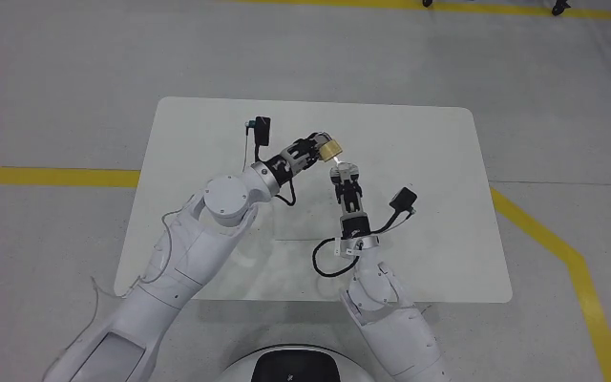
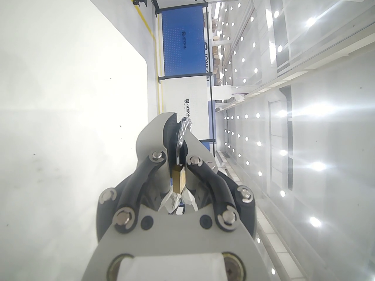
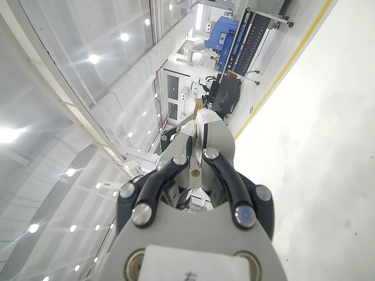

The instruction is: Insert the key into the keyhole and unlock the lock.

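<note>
Top view: L jaws clamped on lock (image 1: 330,150) over bench (image 1: 430,239) ctr, nearer far edge. R jaws, clamped on taped key (image 3: 201,119), sit just beside lock's near side; key axis seems aimed at it.

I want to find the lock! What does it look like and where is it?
Start at the big white table. Over its far half, the left gripper is shut on the lock. It is the only gold-coloured thing there, a small brass block with a silver loop; the gripper parts around it are white and black.
</note>
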